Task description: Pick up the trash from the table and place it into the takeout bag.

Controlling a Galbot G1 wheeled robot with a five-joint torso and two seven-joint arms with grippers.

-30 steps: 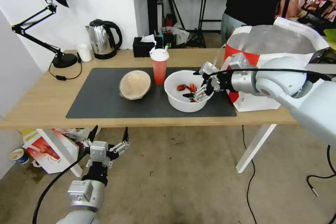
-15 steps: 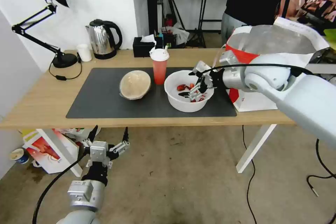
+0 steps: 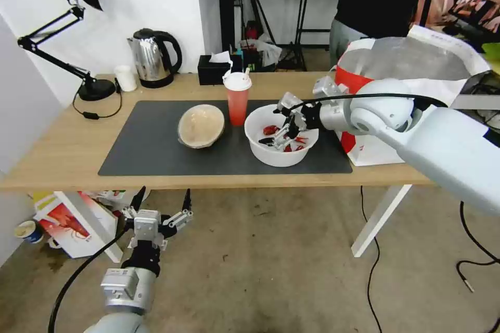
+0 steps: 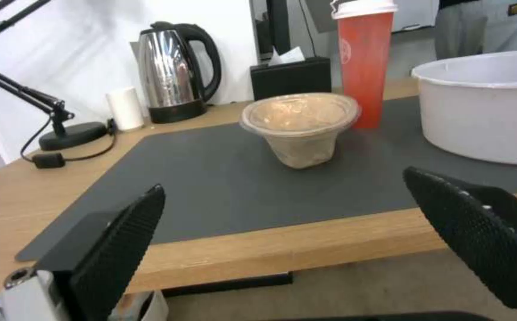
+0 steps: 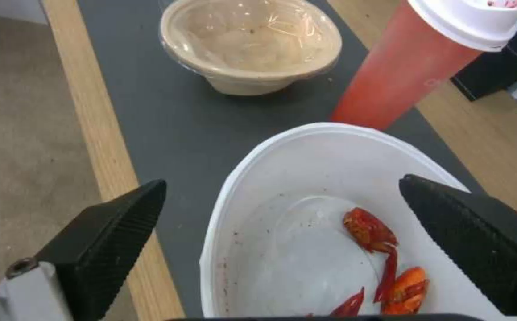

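Fingers spread wide, our right end effector hovers over the wide white plastic bowl of red crayfish shells on the counter's dark grey mat. We want one finger inside the rim, one outside, then a level lift.

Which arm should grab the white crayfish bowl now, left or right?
Right, probably. The right gripper hangs open directly over the white crayfish bowl, beside the takeout bag. The left gripper sits open below the table edge, in front of it.
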